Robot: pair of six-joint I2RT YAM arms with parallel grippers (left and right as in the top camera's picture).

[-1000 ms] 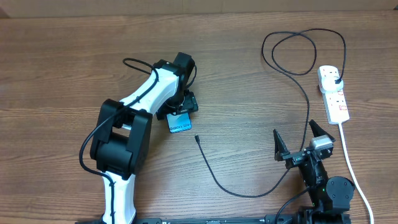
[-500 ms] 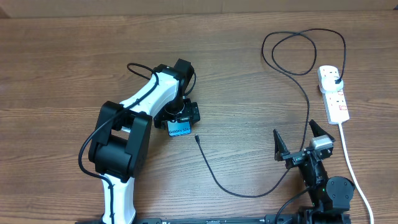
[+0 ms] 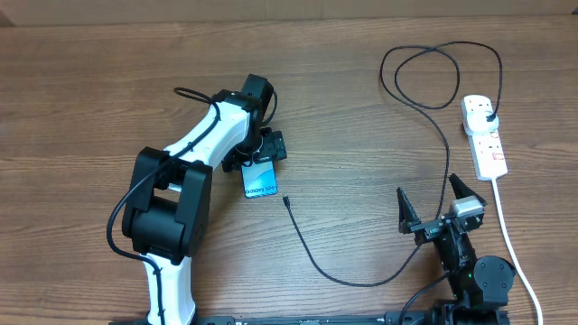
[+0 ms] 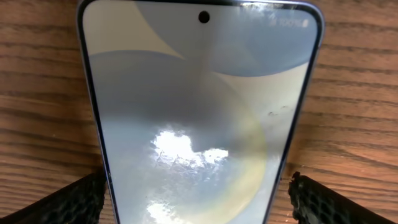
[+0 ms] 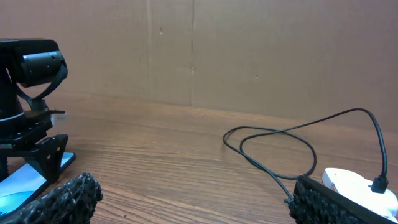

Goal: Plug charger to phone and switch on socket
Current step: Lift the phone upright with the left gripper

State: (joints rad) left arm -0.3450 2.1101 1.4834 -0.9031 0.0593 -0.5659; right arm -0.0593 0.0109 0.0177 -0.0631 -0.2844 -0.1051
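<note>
The phone (image 3: 260, 182) lies flat on the wooden table with its light blue screen up; it fills the left wrist view (image 4: 199, 112) and shows at the left edge of the right wrist view (image 5: 25, 183). My left gripper (image 3: 261, 155) (image 4: 199, 202) is open, its fingers straddling the phone's far end, with a gap at the right finger. The charger cable (image 3: 449, 153) runs from its black plug (image 3: 489, 116), seated in the white socket strip (image 3: 486, 144), to its connector tip (image 3: 285, 200), which lies loose just right of the phone. My right gripper (image 3: 433, 206) (image 5: 193, 199) is open and empty.
The cable makes a loop at the back right (image 5: 280, 134). The strip's white cord (image 3: 510, 239) runs toward the front right edge past the right arm. A cardboard wall (image 5: 199, 50) stands behind the table.
The left arm has shifted back and to the left, and the phone has turned a little under it. The right arm and the cable have not moved.
</note>
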